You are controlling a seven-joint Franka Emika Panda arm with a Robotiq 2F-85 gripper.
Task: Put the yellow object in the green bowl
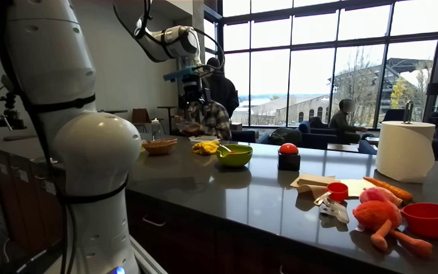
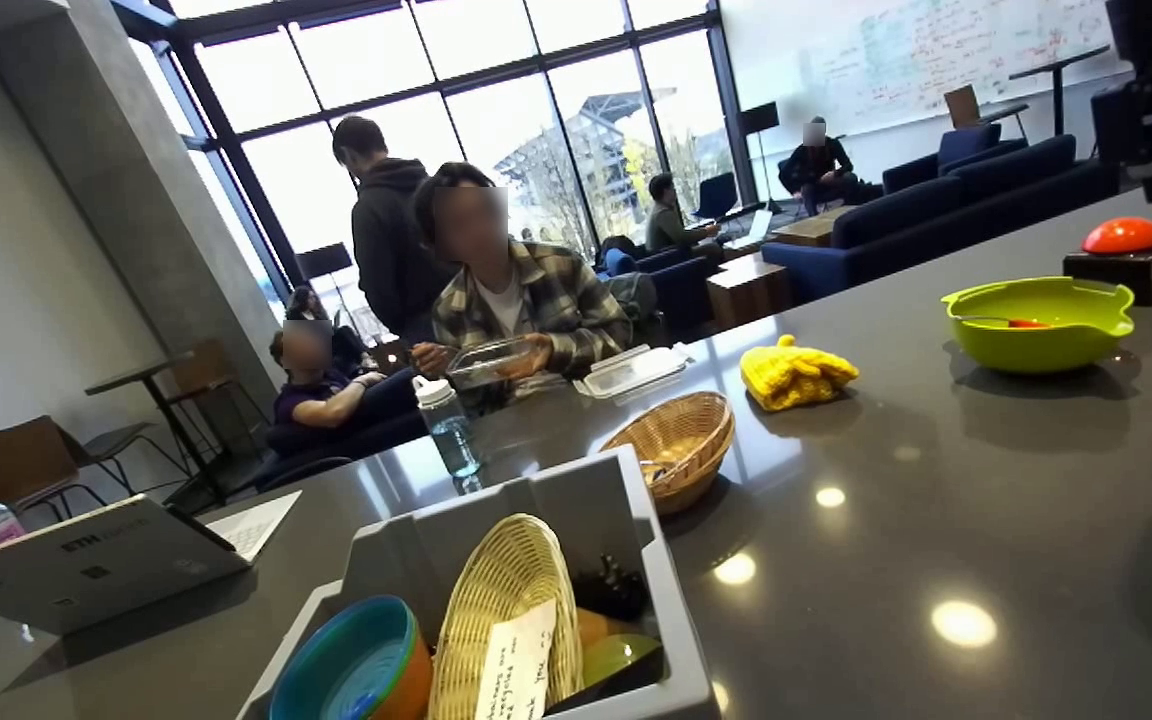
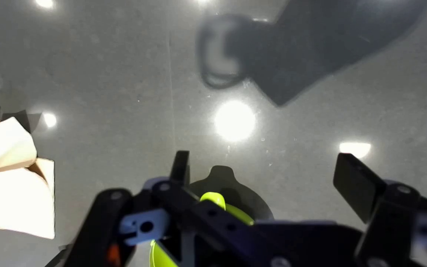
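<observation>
Grey counter [image 3: 117, 92] beneath wide-spread hand [image 3: 265, 170]

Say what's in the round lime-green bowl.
Both exterior views show a thin pale handle and an orange piece. The bowl's near wall hides its floor; in the wrist view, the black hand covers most of it.

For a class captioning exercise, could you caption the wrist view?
The open, empty gripper above the counter, partly hiding the green bowl, with paper at the picture's left.

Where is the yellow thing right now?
In both exterior views, the yellow thing sits on the counter, right of the wicker basket and left of the green bowl.
</observation>
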